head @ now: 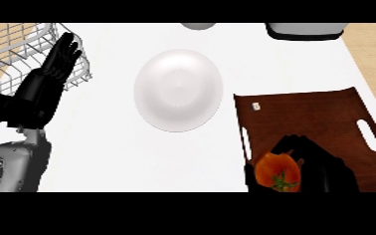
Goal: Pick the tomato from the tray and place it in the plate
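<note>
Progress is at the grasp: the round red-orange tomato with a green stalk [278,172] sits at the near left corner of the dark brown rectangular tray with cut-out handles [308,112], and the right hand [323,167] is on it, its black fingers curled round the tomato's far and right sides. Whether the tomato is off the tray floor I cannot tell. What is left, by my reading, is the lift, the carry left and farther out, and the release into the white round plate [178,89], which lies on the white bench [110,144] just left of the tray and holds nothing.

By count: one tomato, one tray, one plate. A small pale tag or scrap [255,106] lies at the tray's far left. One wire rack [37,55] stands at the far left. The left hand [58,62] rests at the left edge in front of the rack, fingers straight and up.
</note>
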Action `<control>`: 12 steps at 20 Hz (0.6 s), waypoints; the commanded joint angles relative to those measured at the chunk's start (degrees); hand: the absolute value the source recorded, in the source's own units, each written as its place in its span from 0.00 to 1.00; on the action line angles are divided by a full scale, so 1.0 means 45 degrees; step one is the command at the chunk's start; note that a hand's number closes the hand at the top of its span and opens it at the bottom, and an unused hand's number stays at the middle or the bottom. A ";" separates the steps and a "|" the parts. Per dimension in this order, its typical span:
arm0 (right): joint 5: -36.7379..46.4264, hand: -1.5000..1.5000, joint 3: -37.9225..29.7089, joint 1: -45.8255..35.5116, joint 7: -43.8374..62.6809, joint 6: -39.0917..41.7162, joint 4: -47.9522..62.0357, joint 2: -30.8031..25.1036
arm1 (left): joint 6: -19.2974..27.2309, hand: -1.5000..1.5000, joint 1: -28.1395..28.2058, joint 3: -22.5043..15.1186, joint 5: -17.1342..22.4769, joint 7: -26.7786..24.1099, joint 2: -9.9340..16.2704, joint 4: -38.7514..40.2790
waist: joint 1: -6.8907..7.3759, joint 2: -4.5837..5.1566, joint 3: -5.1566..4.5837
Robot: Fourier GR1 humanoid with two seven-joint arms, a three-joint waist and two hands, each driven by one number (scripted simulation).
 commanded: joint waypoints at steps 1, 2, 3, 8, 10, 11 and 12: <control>0.0021 1.00 0.1043 -0.2331 0.1015 0.0222 0.0667 0.0631 | -0.0199 0.50 0.0067 0.0268 0.0167 -0.0036 0.0055 0.0165 | 0.0081 0.0027 0.0003; -0.0492 1.00 0.0749 -0.3074 0.1480 0.1122 0.0404 0.0638 | 0.0260 0.50 -0.0113 -0.0059 -0.0168 0.0797 -0.0087 -0.0884 | 0.0108 0.0011 0.0007; -0.0928 1.00 0.0480 -0.4238 0.1898 0.0515 0.2075 0.0644 | 0.0121 0.50 0.0166 -0.0292 -0.0383 -0.0371 -0.0442 0.0011 | 0.0129 0.0056 0.0003; -0.2117 1.00 0.0507 -0.7334 0.3241 -0.0056 0.4370 0.0658 | -0.0177 0.50 0.0438 0.0000 -0.0187 0.0315 -0.0053 -0.0910 | 0.0238 0.0033 0.0007; -0.2842 1.00 -0.0171 -0.8364 0.2825 -0.0416 0.5361 0.0661 | -0.0191 0.50 -0.0077 0.0194 -0.0144 -0.0027 -0.0186 -0.0117 | 0.0131 0.0050 0.0008; -0.3095 1.00 0.0311 -0.9010 0.3709 -0.1356 0.6187 0.0661 | -0.0246 0.50 -0.0093 0.0086 -0.0075 0.0318 -0.0225 -0.0063 | 0.0219 0.0063 0.0008; -0.3131 1.00 0.1045 -0.8755 0.3623 -0.2352 0.6849 0.0662 | -0.0617 0.50 -0.0092 0.0577 0.0233 -0.0225 0.0091 0.0311 | 0.0197 0.0063 0.0007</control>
